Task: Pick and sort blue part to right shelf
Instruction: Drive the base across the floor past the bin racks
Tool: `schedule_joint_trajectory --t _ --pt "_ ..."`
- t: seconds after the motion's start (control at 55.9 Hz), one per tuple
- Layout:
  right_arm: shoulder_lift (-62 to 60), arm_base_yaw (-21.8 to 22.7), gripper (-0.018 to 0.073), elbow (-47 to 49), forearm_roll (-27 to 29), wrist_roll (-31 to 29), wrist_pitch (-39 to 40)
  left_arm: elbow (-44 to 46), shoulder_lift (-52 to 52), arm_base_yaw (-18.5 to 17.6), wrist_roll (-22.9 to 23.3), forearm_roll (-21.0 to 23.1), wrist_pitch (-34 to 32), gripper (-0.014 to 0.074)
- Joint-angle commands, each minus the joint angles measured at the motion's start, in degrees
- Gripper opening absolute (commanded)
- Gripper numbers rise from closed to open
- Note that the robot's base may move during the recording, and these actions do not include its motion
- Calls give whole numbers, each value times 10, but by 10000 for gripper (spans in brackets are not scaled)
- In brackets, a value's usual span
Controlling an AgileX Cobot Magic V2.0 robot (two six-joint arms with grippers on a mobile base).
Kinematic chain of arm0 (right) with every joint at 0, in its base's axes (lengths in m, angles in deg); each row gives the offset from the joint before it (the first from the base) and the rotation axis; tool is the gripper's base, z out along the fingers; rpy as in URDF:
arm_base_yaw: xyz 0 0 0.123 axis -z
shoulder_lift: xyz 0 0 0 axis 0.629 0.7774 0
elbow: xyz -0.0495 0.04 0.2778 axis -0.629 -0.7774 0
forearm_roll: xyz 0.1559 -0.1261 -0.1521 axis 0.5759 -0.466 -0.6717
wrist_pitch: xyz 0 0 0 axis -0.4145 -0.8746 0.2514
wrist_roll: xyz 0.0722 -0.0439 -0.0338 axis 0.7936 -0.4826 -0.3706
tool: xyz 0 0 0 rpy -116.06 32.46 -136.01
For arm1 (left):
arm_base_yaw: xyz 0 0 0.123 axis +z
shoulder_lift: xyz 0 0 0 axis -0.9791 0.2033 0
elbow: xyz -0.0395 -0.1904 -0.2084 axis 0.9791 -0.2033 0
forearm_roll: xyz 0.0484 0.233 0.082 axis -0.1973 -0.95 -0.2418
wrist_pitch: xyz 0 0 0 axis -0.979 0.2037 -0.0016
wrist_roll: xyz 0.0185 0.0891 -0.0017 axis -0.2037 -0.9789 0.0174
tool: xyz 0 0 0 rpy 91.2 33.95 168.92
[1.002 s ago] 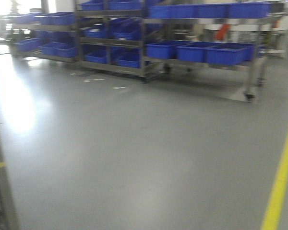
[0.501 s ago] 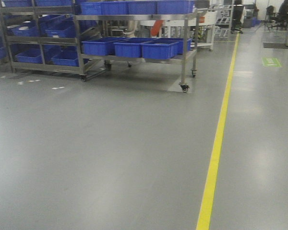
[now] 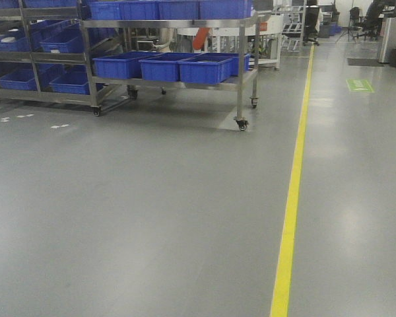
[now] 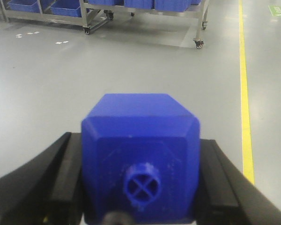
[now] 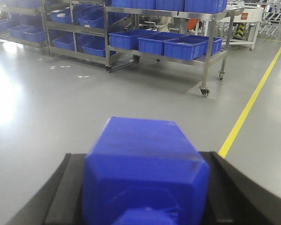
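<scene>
Room: factory hall; far chairs and machines are too small to make out.
Floor (image 3: 152, 211): one smooth grey glossy surface, with one yellow line (image 3: 290, 211) running away on the right and one green marking (image 3: 360, 85) beyond it.
Racks: two of stainless steel, at the far left. The right shelf (image 3: 239, 72) stands on casters; the left rack (image 3: 26, 59) is just beside it.
Blue bins (image 3: 204, 69): three in the front row of the right shelf's lower deck, one row along its top, more on the left rack.
Left pincer (image 4: 140, 187): one, black fingers pinching a blue part (image 4: 140, 136) from both sides.
Right pincer (image 5: 145, 187): one, pinching a second blue part (image 5: 145, 154) the same way.
Blue parts: two, each held above the floor, well apart from the racks.
Look: saturated blue plastic blocks with chamfered top edges. The left one shows a round boss (image 4: 141, 186) with a cross; the right one is blurred.
</scene>
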State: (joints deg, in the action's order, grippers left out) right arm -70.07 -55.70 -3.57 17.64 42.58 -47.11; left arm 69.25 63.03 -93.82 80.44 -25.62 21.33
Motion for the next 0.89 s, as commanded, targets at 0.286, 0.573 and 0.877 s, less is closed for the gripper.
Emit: schedule_joint_trajectory --t 0.286,0.573,0.877 --pt "-8 1 209 17 -5 -7 59 17 7 -3 5 -11 -44 332" --pt "-8 1 209 17 -5 -7 59 17 7 -3 5 -11 -44 332" --pt "-8 1 209 17 -5 -7 59 17 7 -3 5 -11 -44 332"
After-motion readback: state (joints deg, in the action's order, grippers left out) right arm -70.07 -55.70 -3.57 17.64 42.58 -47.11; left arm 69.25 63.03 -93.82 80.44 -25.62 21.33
